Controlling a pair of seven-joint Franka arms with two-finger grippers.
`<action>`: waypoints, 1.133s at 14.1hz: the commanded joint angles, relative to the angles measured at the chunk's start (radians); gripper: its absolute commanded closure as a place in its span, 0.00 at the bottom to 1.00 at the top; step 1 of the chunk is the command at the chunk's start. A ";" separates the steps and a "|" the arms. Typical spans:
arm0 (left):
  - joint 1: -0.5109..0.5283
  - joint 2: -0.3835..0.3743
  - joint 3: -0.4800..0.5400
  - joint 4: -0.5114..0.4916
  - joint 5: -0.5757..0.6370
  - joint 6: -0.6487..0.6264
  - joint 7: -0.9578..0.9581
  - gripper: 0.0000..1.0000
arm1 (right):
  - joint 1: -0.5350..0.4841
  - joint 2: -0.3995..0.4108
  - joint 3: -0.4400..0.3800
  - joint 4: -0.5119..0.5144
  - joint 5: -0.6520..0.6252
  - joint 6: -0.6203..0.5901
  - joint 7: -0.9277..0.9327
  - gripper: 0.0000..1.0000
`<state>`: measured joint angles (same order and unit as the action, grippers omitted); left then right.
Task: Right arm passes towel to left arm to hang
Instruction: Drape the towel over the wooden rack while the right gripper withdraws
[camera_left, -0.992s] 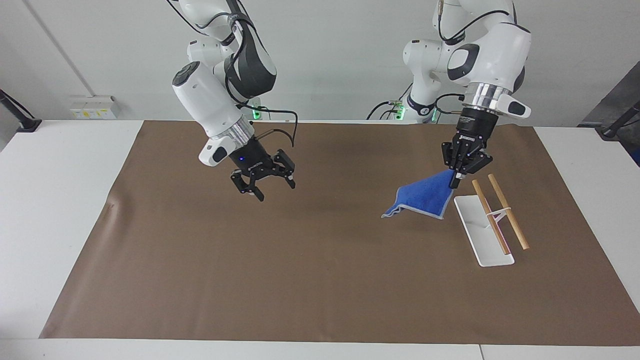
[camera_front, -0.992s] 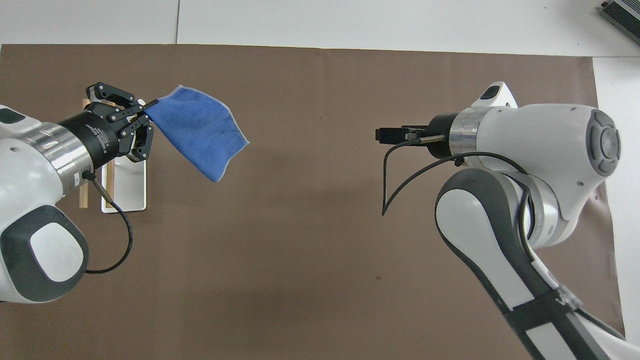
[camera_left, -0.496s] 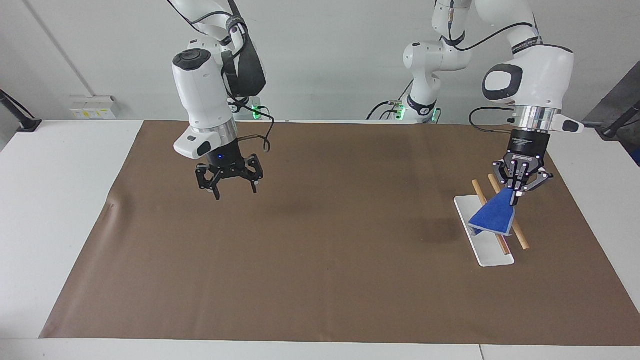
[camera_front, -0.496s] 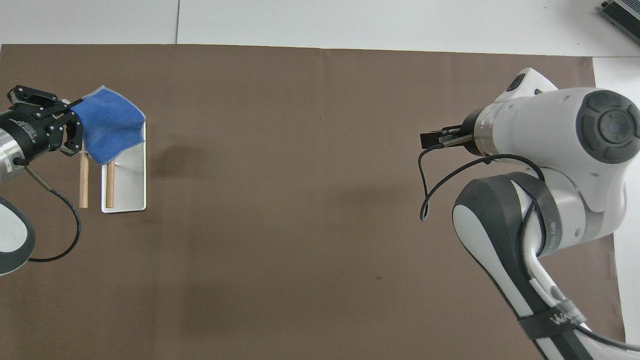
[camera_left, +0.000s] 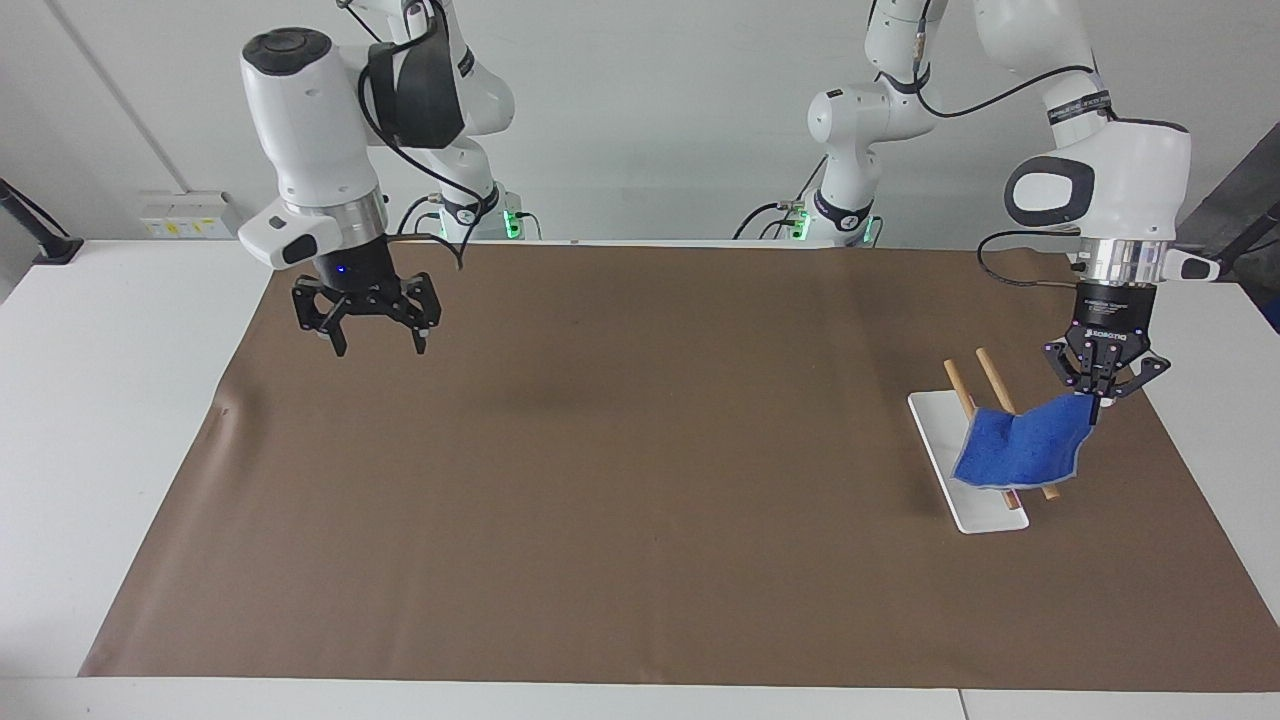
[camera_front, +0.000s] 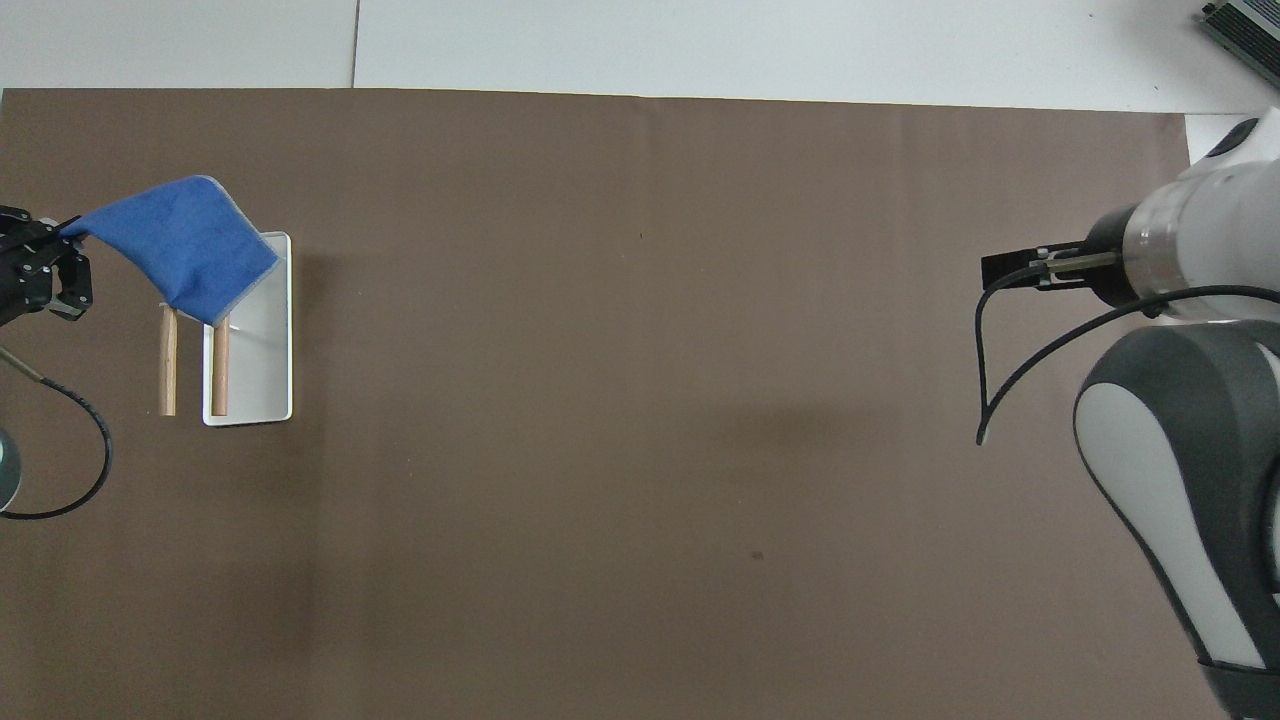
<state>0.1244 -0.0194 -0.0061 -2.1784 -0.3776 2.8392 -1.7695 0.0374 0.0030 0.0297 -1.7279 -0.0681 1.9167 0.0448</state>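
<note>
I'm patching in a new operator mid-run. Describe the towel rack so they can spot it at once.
Start from the big brown mat covering the table and go to the left arm's end. There the towel rack stands: a narrow white base plate carrying two parallel wooden rods. The blue towel, gripped by the left gripper, drapes across the rods; nothing else on the mat has wood.

Draped over the two wooden rods (camera_left: 1000, 420) of the rack (camera_left: 945, 455), towel (camera_left: 1020, 452), one corner pinched in the left gripper's (camera_left: 1098, 408) jaws, rack below and beside them. Well apart, over the mat (camera_left: 600, 520), right gripper (camera_left: 368, 338), jaws spread.
</note>
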 joint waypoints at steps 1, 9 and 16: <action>0.044 0.010 -0.012 -0.004 -0.012 0.042 -0.047 1.00 | 0.024 0.000 -0.069 0.111 -0.001 -0.143 0.010 0.00; 0.078 -0.007 -0.011 -0.089 -0.011 0.042 -0.024 0.98 | 0.010 -0.044 -0.090 0.087 0.060 -0.288 0.061 0.00; 0.109 0.006 -0.009 -0.121 -0.009 0.066 -0.019 0.96 | 0.044 -0.047 -0.065 0.085 0.057 -0.286 0.058 0.00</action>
<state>0.2167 -0.0112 -0.0057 -2.2726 -0.3776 2.8669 -1.8039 0.0818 -0.0186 -0.0435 -1.6147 -0.0182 1.6337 0.0897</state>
